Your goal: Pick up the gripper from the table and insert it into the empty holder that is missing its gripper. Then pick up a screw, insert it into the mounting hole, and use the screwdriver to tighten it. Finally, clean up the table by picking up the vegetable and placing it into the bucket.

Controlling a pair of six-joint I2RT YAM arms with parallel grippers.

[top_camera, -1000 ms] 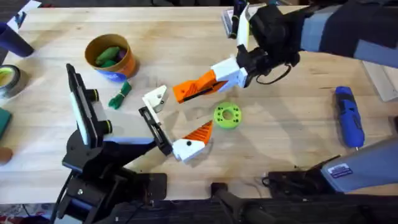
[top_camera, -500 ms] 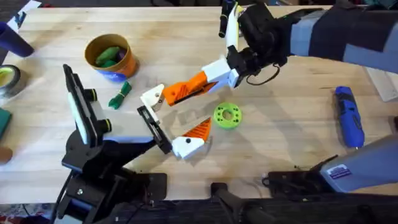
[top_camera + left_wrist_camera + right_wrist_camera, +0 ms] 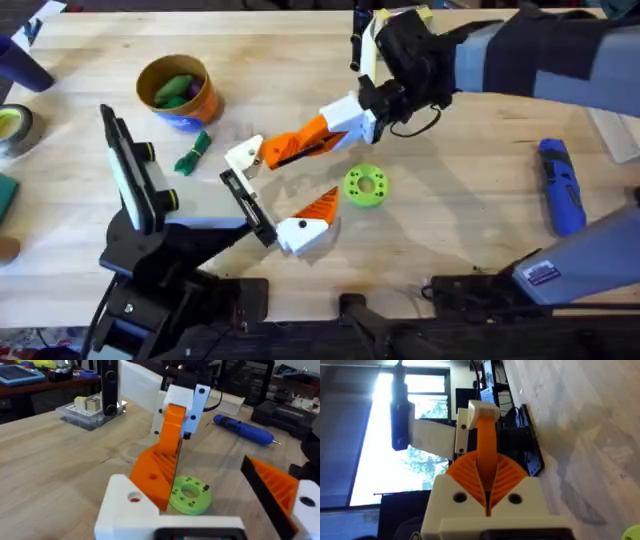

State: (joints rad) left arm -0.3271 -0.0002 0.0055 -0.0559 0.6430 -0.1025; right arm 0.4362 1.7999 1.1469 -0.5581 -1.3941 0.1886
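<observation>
The right claw (image 3: 372, 112) pinches the white block base of the gripper (image 3: 305, 142), carrying it tilted with its orange tip down against the holder (image 3: 247, 158), which sits just ahead of and below the claw on the black rail; in the left wrist view the orange wedge leans against the white bracket beside a dark hole with a red spot inside, and it looks not yet seated. From here the chief risk, as I judge it, is a skewed entry: the part meets the bracket at an angle, so a push along that line could jam it on the bracket's edge, twist it in the claw's pinch, or shove against the left arm that bears the bracket and rail. The lime-green ring disc (image 3: 365, 186) lies just below the held part, near enough to be knocked if the part slips free. The left claw (image 3: 128, 170) bears the holder itself, just below the right claw; whether its fingers are spread or pressed together I cannot tell. Beyond the holder from the right claw, the vegetable (image 3: 192, 152) lies on the table just beside the bucket (image 3: 178, 92), which already holds green items. As for writing, the bucket's blue band and a white sticker on the arm link near the lower right carry marks too small to read
</observation>
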